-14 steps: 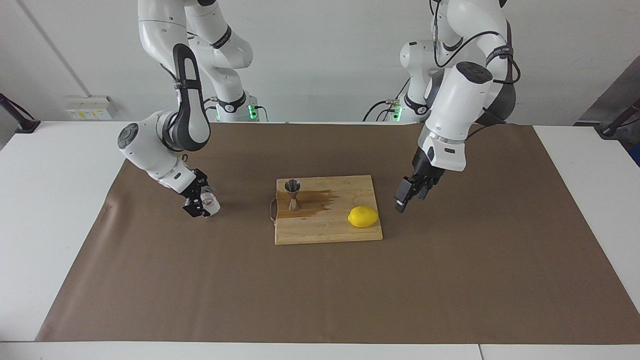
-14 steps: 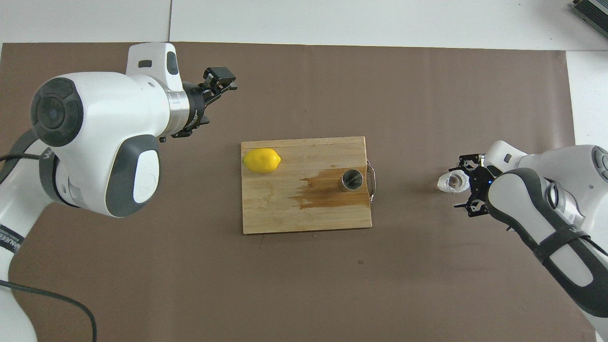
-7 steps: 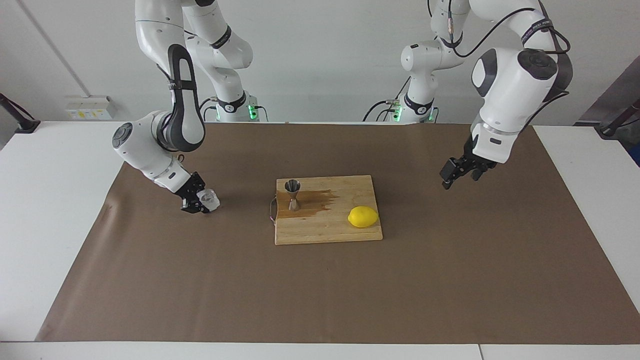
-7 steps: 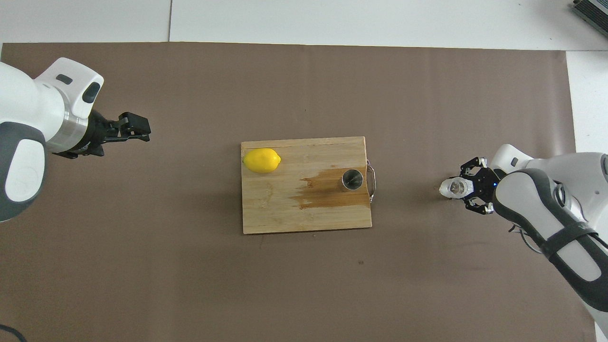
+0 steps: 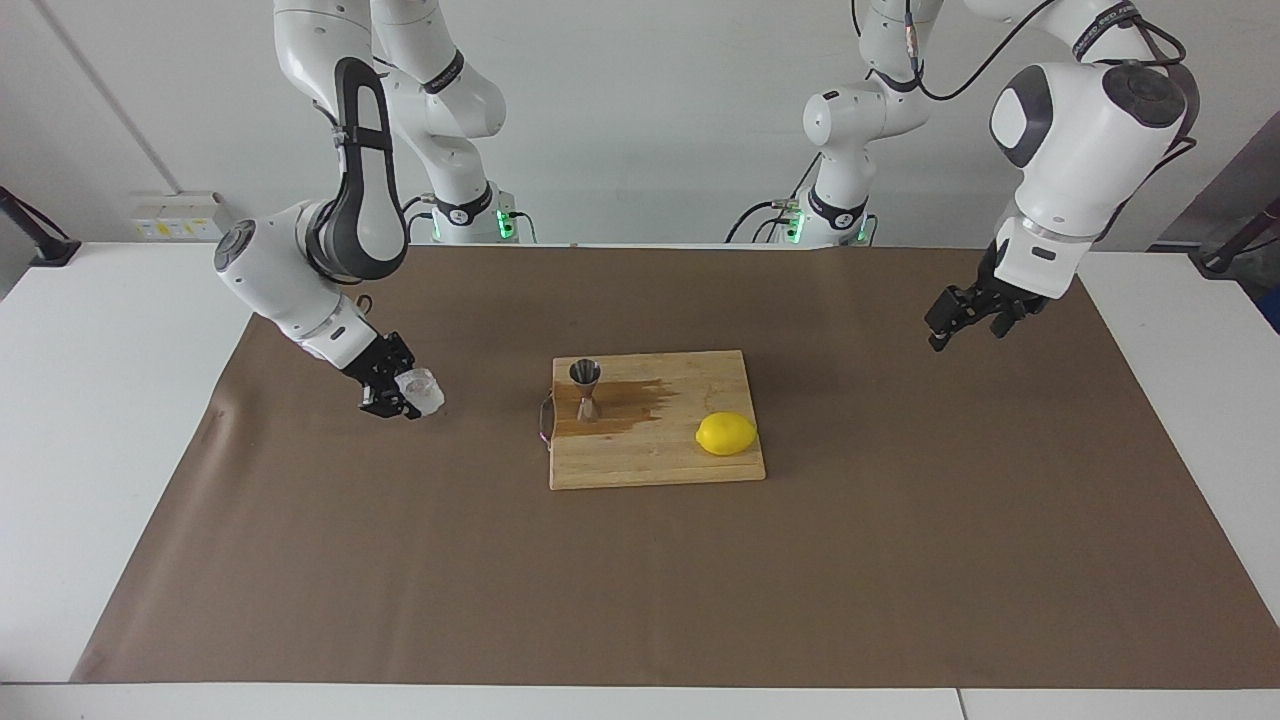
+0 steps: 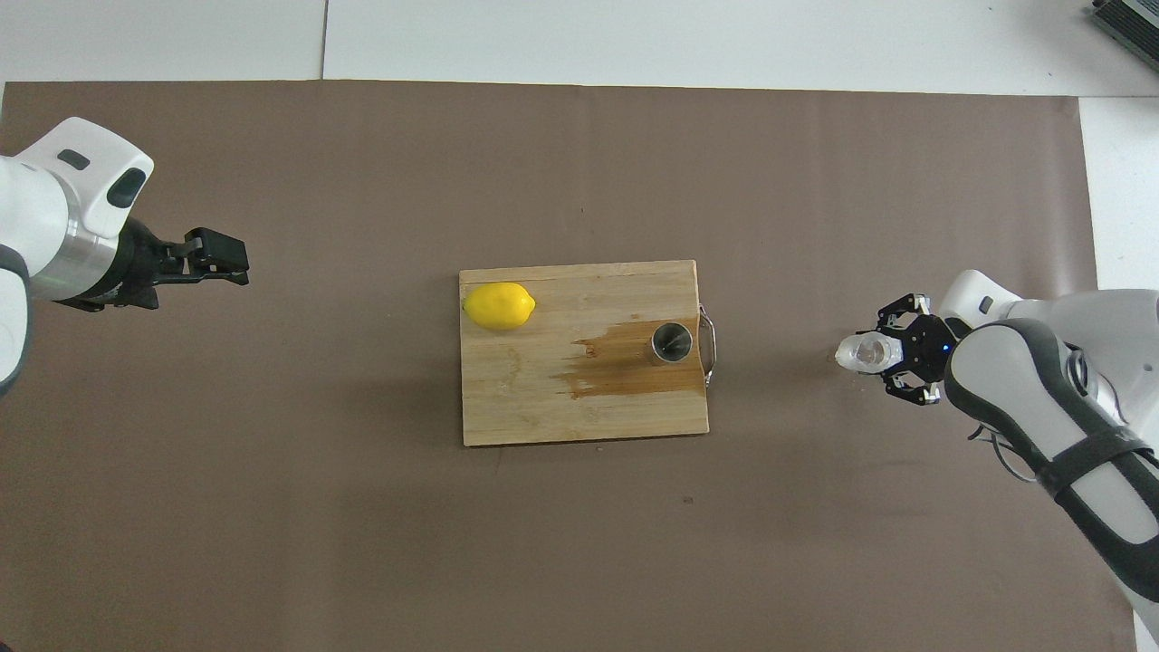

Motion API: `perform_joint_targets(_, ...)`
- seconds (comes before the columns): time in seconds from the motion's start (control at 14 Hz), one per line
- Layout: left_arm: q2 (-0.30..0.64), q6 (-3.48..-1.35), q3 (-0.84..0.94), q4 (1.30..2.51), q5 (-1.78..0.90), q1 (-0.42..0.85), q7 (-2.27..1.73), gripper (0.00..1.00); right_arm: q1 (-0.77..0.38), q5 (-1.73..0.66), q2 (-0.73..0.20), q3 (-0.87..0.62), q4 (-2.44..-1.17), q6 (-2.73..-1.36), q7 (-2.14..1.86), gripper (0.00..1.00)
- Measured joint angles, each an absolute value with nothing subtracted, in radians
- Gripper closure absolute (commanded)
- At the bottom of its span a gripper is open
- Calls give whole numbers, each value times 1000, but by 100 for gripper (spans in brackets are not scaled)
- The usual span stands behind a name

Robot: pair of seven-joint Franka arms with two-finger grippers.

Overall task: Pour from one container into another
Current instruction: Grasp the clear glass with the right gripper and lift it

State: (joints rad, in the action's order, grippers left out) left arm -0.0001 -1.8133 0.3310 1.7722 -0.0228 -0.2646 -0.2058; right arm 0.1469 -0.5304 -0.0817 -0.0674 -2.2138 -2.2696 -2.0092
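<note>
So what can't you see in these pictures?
- Whether the glass holds any liquid: too small in both views, and the right gripper covers part of it.
- What is inside the jigger: only a dark opening shows from overhead.
- Whether the glass touches the mat: cannot tell in the facing view.
- Most of the left arm: cut off by the overhead view's edge.

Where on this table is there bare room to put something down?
The brown mat is bare between the cutting board and its edge farthest from the robots. The board is crowded: jigger, wet stain, lemon.
</note>
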Motion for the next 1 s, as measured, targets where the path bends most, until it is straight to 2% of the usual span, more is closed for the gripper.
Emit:
perform_joint_targets(0.21,-2,-1804,330,1759,-25,-333,-54,0,67,-485,-49,-71,-2180,-2255,-1843,100)
perform_joint_targets(0.5,-4,-1786,336,1763,-25,-323,-26,0,-48,-305,-46,-74,-2117,-2255,-1536,100)
perform_joint_targets(1.0,-30,-1749,9,1755,-26,13,-17,0,-212,-22,-61,-76,-2016,-2219,-1147,100)
